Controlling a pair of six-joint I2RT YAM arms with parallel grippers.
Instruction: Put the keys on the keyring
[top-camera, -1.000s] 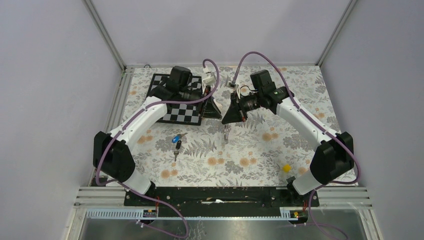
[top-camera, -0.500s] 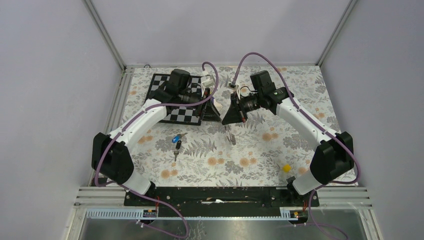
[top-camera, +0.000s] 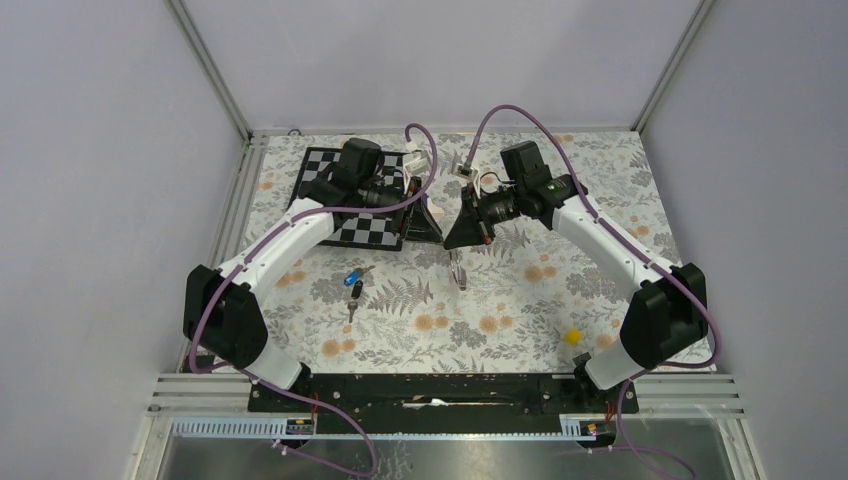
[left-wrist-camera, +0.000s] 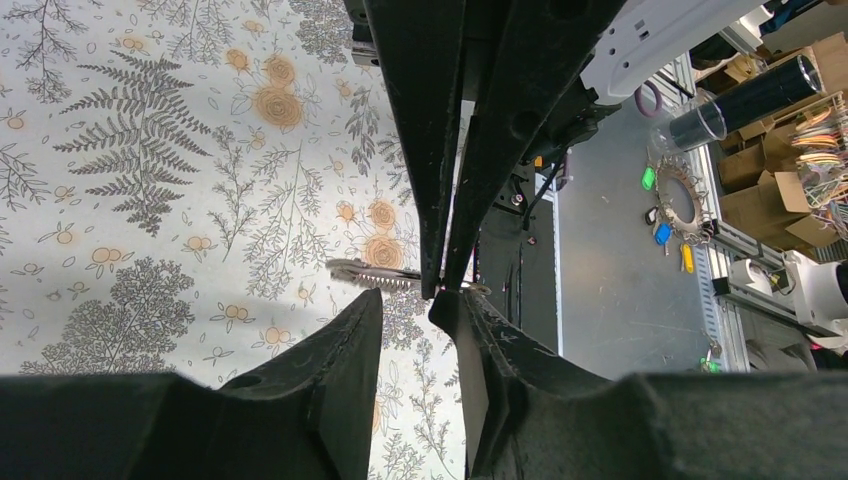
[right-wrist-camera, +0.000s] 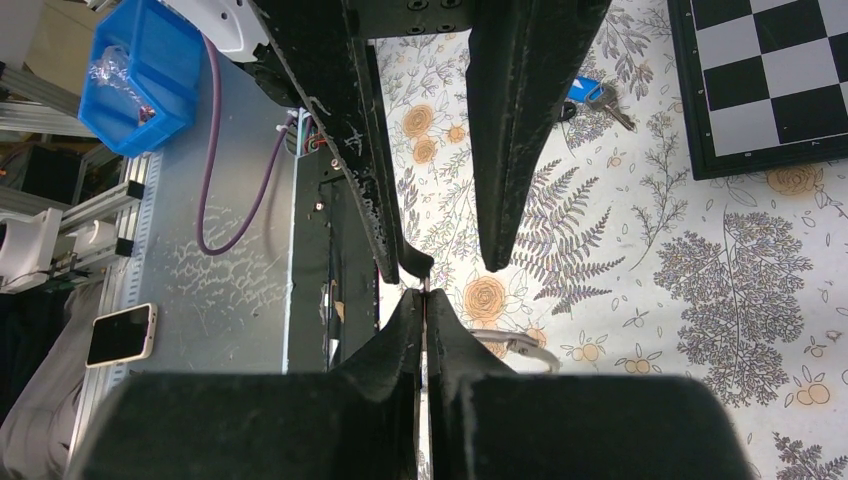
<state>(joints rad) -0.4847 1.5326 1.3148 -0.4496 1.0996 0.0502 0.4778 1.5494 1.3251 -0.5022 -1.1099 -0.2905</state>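
The keyring (top-camera: 458, 268) hangs above the floral cloth, its thin wire pinched in my shut right gripper (top-camera: 456, 240) (right-wrist-camera: 425, 298). A fan of silvery pieces (left-wrist-camera: 372, 273) sticks out sideways below the jaws. My left gripper (top-camera: 438, 232) (left-wrist-camera: 408, 300) faces it tip to tip and is open. One of its fingertips (left-wrist-camera: 445, 302) sits right at the wire, and nothing lies between its fingers. The keys lie together on the cloth to the left, one blue-headed (top-camera: 352, 279) (right-wrist-camera: 580, 92) and one black-headed (top-camera: 356, 292), well away from both grippers.
A chessboard (top-camera: 352, 200) lies at the back left, under the left arm's wrist. A small yellow block (top-camera: 573, 336) sits near the right arm's base. Metal frame rails run along the table's left and near edges.
The dangling keyring has swung slightly to the right. The left wrist has shifted a little toward the right gripper. The keys have not moved.
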